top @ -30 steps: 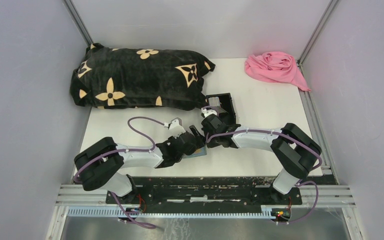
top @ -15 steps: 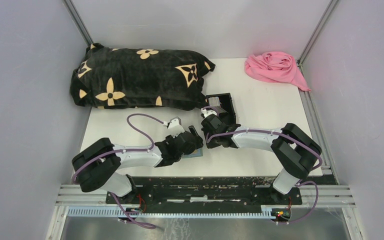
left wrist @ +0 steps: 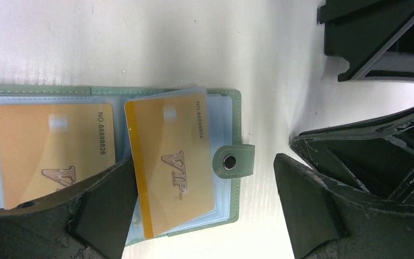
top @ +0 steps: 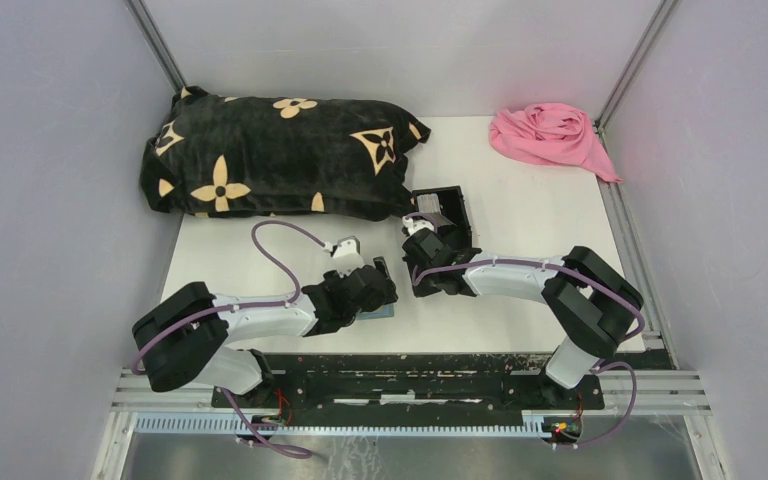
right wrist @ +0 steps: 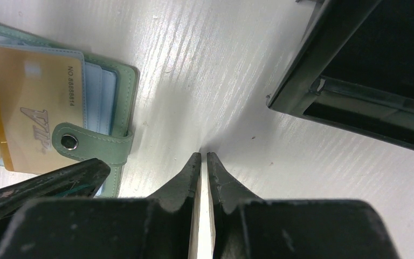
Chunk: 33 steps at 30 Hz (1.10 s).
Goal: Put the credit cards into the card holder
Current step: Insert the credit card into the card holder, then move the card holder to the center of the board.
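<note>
Our left gripper (left wrist: 206,161), spread wide, backs off the card holder (left wrist: 236,116), leaving a yellow card (left wrist: 170,167) askew, apparently not fully slotted; our right gripper (right wrist: 204,156) sits pressed together, empty.

Enclosure seen from above. A matt white rectangular tabletop (top: 520,215) was closed in on three sides by plain pale grey-lilac wall panels (top: 50,150), joined at the far corners by slanting aluminium posts (top: 160,45). A large black plush pillow with cream flower motifs (top: 270,155) lay along the far left; a crumpled pink cloth (top: 550,135) lay at the far right corner. Silver slotted rails (top: 410,390) edged the near side. Soft, even light left a faint glare on the table.
</note>
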### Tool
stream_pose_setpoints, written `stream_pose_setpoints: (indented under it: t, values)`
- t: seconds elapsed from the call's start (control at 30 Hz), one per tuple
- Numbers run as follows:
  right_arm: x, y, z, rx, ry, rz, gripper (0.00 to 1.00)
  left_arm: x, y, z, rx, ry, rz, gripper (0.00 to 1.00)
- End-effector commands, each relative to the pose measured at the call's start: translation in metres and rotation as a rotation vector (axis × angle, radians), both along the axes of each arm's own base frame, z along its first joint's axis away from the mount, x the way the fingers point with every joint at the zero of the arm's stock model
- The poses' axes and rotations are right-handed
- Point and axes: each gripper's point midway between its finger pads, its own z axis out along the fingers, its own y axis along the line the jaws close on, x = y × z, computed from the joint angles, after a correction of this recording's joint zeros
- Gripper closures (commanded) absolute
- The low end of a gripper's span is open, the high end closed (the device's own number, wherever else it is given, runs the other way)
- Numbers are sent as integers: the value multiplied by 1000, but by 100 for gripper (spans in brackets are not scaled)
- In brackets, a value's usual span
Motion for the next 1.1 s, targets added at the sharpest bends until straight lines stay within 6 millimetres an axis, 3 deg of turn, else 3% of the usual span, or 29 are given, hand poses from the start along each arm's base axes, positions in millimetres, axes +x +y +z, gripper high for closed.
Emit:
stream_pose_setpoints:
  t: [0.0,0.1,0.37,0.67,1.07]
  values:
    - [9,14,23,61,-46,-6,86,-2,9,-7,124,8,-69,1]
    - [8,12,22,58,-47,-8,86,0,4,-4,129,-3,-82,1]
    - [8,9,25,55,-57,-13,83,2,-5,29,45,-109,-131,1]
    - [7,10,30,67,-58,-12,81,-7,2,24,46,-72,-135,1]
    - [3,17,41,113,-63,4,76,-2,84,37,52,-186,202,1]
